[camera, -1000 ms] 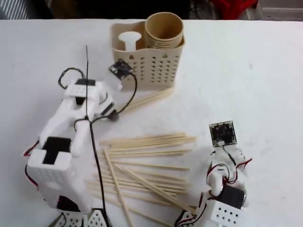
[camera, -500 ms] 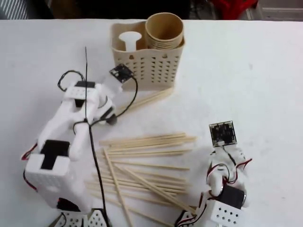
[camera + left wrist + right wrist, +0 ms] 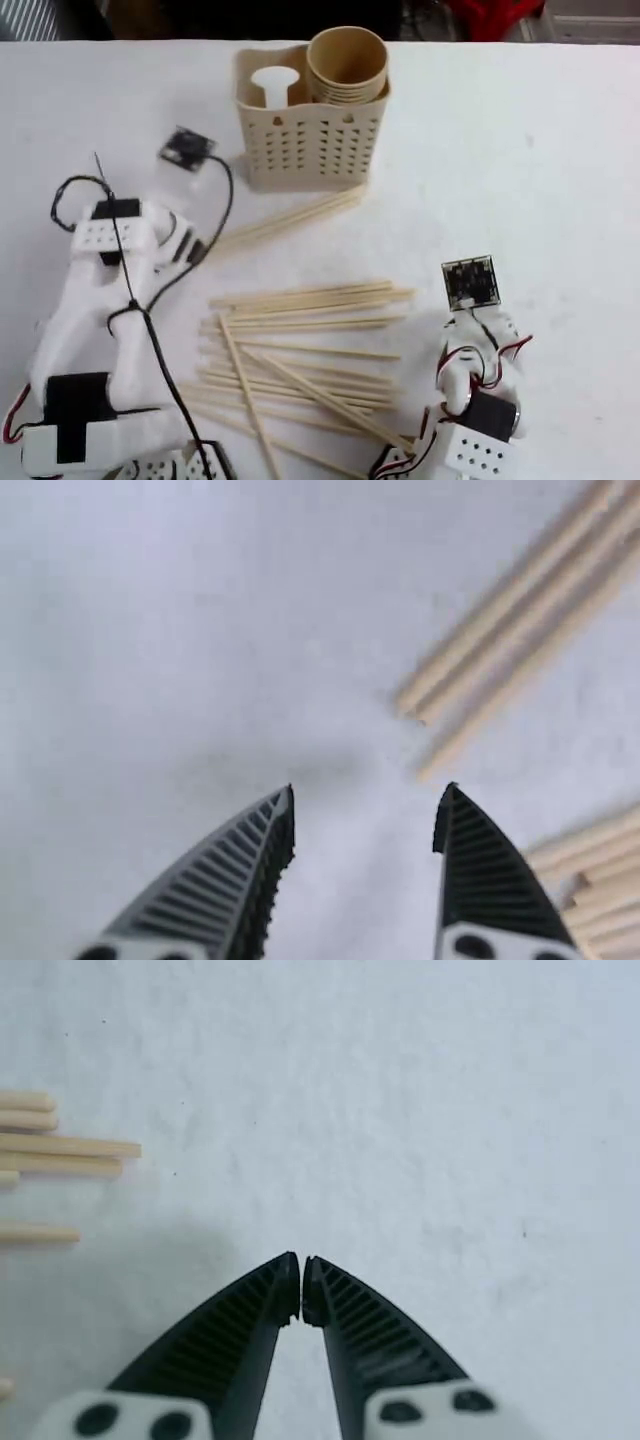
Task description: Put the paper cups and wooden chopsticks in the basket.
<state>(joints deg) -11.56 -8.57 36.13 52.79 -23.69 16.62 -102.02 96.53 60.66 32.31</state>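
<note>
- The left arm has swung back from the basket's front left corner, where it stood a second ago. It now lies farther left and nearer the front edge of the white tabletop point(image 3: 560, 150).
- The left end effector point(image 3: 370, 790) is spread open with nothing between its fingers. It is low over bare tabletop, and the ends of a small bundle of chopsticks point(image 3: 290, 215) lie just ahead of it, not yet between the fingers.
- That bundle lies slantwise, its far end touching or nearly touching the foot of the basket point(image 3: 310, 150). It seems not to have moved over the last second.
- The basket stands at the back of the tabletop, and the stacked paper cups point(image 3: 347, 62) already sit in its right compartment. I judge the cup half of the task done.
- I see no chopsticks inside the basket. The main pile of chopsticks point(image 3: 310, 340) is spread loosely on the tabletop between the two arms, several crossing one another.
- The right end effector point(image 3: 301, 1260) is closed on nothing, fingertips together over bare tabletop just right of the pile's ends. The right arm has held its place.
- The retreat probably lines the left arm up for a grasp on the bundle's near ends, so the chopstick half is barely begun.
</note>
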